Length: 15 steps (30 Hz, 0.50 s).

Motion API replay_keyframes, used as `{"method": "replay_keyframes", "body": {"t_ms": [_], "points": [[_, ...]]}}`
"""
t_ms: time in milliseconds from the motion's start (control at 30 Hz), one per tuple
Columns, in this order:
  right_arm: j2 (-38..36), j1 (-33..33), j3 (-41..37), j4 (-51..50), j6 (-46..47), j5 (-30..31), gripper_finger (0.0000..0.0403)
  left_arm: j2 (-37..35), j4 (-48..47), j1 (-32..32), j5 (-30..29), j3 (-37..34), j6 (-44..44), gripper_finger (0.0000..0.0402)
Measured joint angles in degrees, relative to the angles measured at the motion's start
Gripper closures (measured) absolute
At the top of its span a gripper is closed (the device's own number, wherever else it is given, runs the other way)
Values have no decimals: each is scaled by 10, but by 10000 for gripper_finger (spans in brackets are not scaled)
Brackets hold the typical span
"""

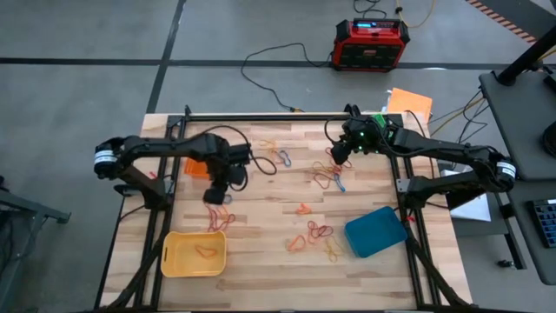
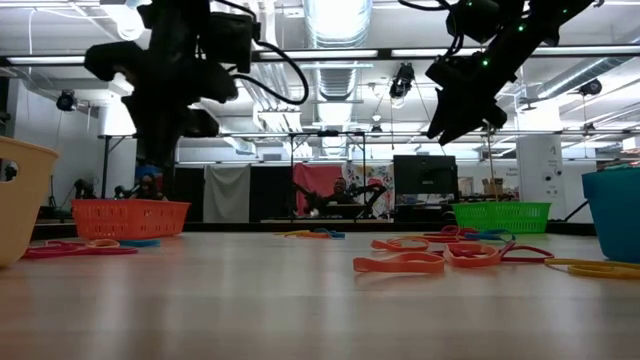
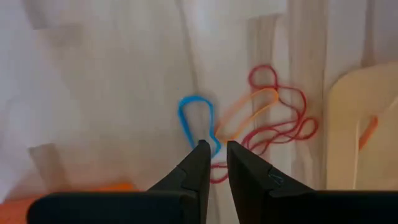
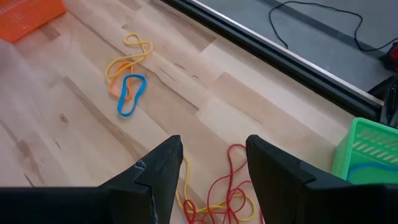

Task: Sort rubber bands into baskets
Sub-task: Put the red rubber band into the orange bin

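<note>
Left wrist view: my left gripper (image 3: 213, 149) hangs over a knot of rubber bands (image 3: 261, 118) beside the yellow basket (image 3: 357, 134), its fingers (image 3: 198, 163) nearly pressed together with only a thin slit between them and nothing held. A blue band (image 3: 196, 118) lies just ahead of the tips, touching an orange loop (image 3: 247, 112) that crosses red ones.

I judge these bands to be feather-light, limp and stretchy; they lie flat on the surface (image 1: 261, 204), so a pinch should take one strand where it runs free of its neighbours, or the tangle may lift together.

High view: the yellow basket (image 1: 174, 261) holds one orange band (image 1: 205, 251). The blue basket (image 1: 375, 231) shows nothing inside. The orange basket (image 1: 195, 166) is partly hidden under the left arm, so I cannot tell its contents.

Right wrist view: my right gripper (image 4: 214, 163) hovers with fingers partly open and empty above red and yellow bands (image 4: 231, 190), near the green basket (image 4: 367, 155), which holds a blue band (image 4: 368, 169).
</note>
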Motion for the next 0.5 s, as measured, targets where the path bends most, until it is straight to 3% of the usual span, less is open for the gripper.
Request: {"method": "replay_keyframes", "body": {"t_ms": [167, 300, 500], "points": [[0, 0, 0, 0, 0, 0, 229, 0, 27, -27, 11, -10, -46, 363], [0, 0, 1, 0, 0, 0, 229, 0, -17, -37, 8, -4, -125, 363], [0, 0, 1, 0, 0, -1, 229, -2, -59, -50, 9, -9, -340, 363]]}}
